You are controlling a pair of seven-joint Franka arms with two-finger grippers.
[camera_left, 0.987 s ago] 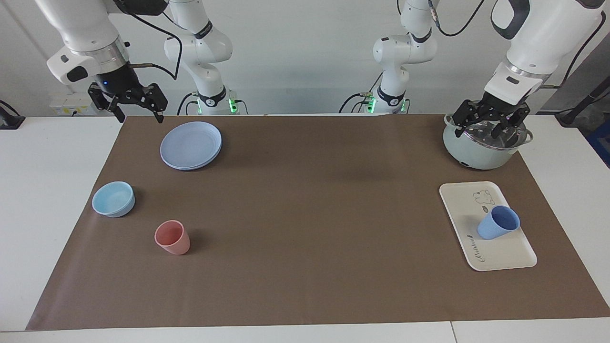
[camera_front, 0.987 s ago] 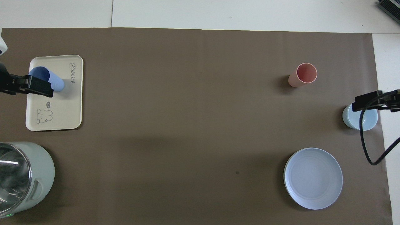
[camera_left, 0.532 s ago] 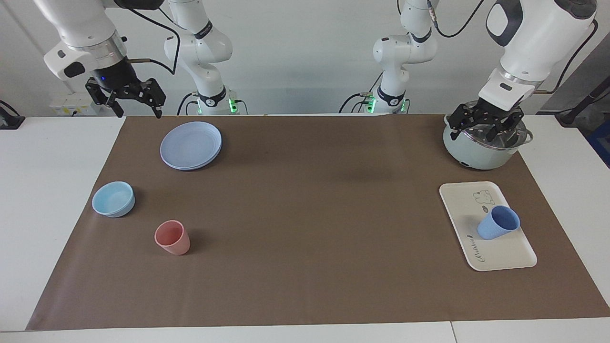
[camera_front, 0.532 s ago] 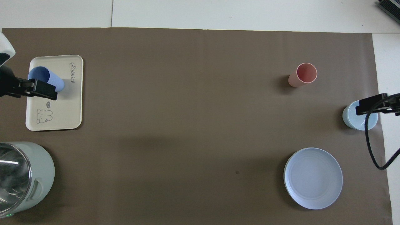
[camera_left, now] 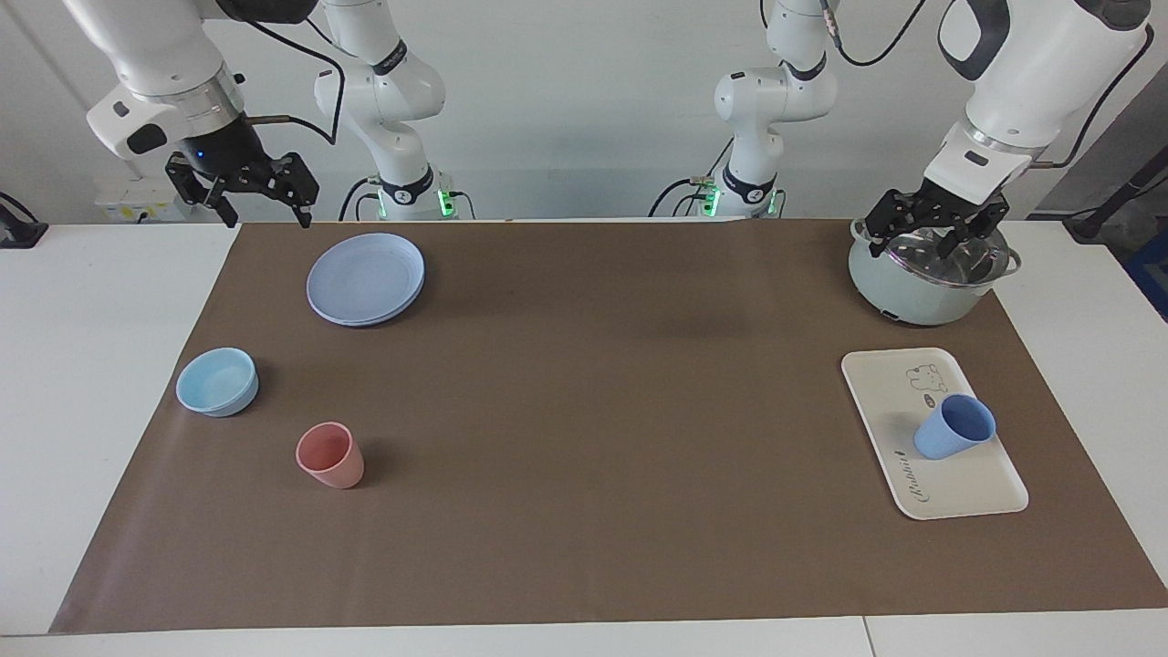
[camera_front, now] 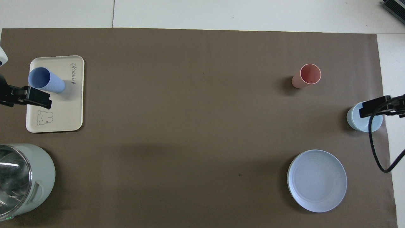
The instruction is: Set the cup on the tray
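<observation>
The periwinkle-blue cup [camera_left: 954, 427] [camera_front: 46, 80] stands on the cream-white tray [camera_left: 881, 392] [camera_front: 65, 109] at the left arm's end of the table, with nothing gripping it. My left gripper [camera_left: 926, 245] [camera_front: 30, 96] hangs open and holds nothing above the tray. My right gripper [camera_left: 265, 217] [camera_front: 375, 108] is open and holds nothing, raised over the light-blue bowl at the right arm's end.
A mint-green pot with a glass lid [camera_left: 931, 283] [camera_front: 28, 180] stands nearer the robots than the tray. At the right arm's end are a blue-lilac plate [camera_left: 365, 278] [camera_front: 317, 180], a light-blue bowl [camera_left: 217, 381] [camera_front: 364, 123] and a salmon-pink cup [camera_left: 330, 454] [camera_front: 307, 76].
The left gripper has drawn back a little from the cup toward the pot. The right gripper has barely moved. The cup and tray have not moved.
</observation>
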